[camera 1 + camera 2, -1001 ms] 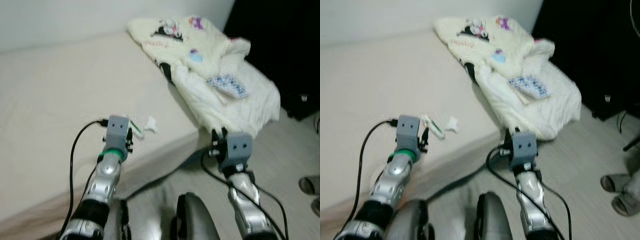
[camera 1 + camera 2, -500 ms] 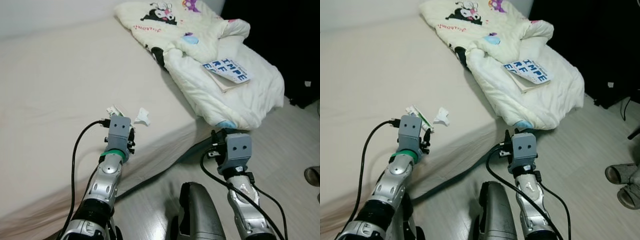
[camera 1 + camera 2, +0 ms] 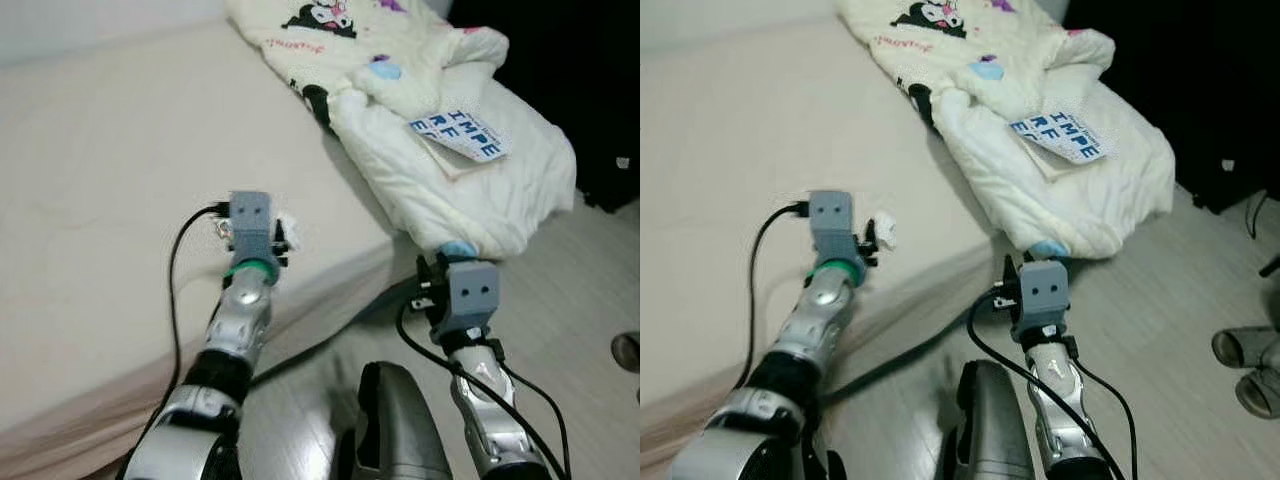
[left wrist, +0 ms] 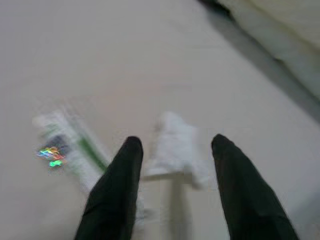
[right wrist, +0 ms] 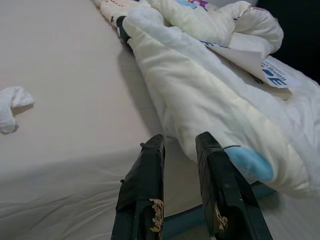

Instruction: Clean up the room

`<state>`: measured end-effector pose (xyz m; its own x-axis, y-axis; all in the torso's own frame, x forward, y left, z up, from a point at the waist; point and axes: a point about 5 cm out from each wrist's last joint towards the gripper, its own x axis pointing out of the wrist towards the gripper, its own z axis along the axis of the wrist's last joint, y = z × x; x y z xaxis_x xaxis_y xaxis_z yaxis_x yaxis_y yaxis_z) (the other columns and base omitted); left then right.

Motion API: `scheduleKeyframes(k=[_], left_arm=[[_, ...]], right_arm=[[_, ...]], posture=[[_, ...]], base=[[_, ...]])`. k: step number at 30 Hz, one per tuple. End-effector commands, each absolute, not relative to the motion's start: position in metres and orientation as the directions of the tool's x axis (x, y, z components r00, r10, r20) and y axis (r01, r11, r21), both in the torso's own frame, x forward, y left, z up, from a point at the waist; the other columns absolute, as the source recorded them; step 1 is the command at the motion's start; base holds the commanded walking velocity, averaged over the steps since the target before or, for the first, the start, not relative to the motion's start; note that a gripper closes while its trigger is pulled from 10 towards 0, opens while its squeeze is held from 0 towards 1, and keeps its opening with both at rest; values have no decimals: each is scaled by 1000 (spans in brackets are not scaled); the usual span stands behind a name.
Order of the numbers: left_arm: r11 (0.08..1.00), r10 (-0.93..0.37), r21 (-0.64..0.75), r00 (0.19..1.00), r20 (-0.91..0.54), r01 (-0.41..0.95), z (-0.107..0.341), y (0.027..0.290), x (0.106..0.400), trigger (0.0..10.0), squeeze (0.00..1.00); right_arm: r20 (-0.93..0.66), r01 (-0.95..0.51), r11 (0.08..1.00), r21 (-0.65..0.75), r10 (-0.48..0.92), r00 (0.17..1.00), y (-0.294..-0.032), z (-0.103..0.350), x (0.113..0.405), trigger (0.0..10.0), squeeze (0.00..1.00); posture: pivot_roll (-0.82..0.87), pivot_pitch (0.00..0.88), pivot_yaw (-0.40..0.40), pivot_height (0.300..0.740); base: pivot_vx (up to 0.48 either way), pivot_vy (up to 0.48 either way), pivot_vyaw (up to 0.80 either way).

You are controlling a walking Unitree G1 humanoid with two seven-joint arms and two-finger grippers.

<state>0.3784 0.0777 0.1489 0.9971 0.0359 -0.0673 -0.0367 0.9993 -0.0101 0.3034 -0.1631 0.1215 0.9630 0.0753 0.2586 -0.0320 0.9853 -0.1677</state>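
A crumpled white tissue (image 4: 176, 149) lies on the beige bed (image 3: 100, 150) near its front edge. It also peeks out beside my left wrist (image 3: 883, 232). My left gripper (image 4: 172, 145) is open just above it, one finger on each side, not closed on it. A white wrapper with a green stripe (image 4: 70, 145) lies on the sheet beside the tissue. My right gripper (image 5: 181, 145) hangs low past the bed's corner (image 3: 432, 275), its fingers a little apart with nothing between them.
A cream cartoon-print blanket (image 3: 400, 100) is heaped on the bed's right side and droops over the edge. A booklet with blue letters (image 3: 462, 132) lies on it. Dark furniture (image 3: 1200, 80) stands at the right, and a pair of empty slippers is on the wood floor.
My left arm has stretched forward over the bed, so its open fingers now straddle the tissue. The right arm has moved lower. The camera has shifted slightly.
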Motion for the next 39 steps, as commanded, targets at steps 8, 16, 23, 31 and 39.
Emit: scheduleKeyframes(k=[8,16,23,31,39], left_arm=[[980,199,27,969,-146,-197,144,87,387,10000,1000],[943,326,119,935,-137,-312,149,115,394,10000,0],[919,364,274,877,-314,-283,101,127,375,10000,0],[899,409,303,849,-333,-315,93,133,371,0,0],[911,393,254,869,-301,-324,100,132,374,0,0]], right_arm=[[254,-44,987,-155,83,964,-158,122,300,10000,0],[245,-32,988,-149,68,967,-161,118,294,10000,0],[237,-35,989,-146,69,969,-159,118,295,10000,0],[237,-35,988,-150,70,969,-161,120,295,10000,0],[237,-27,988,-150,62,970,-162,120,296,10000,0]], posture=[[-137,243,13,560],[-127,249,17,560],[-116,255,17,560],[-120,252,9,560],[-117,247,11,560]], base=[[0,0,0],[0,0,0],[0,0,0],[0,0,0],[0,0,0]])
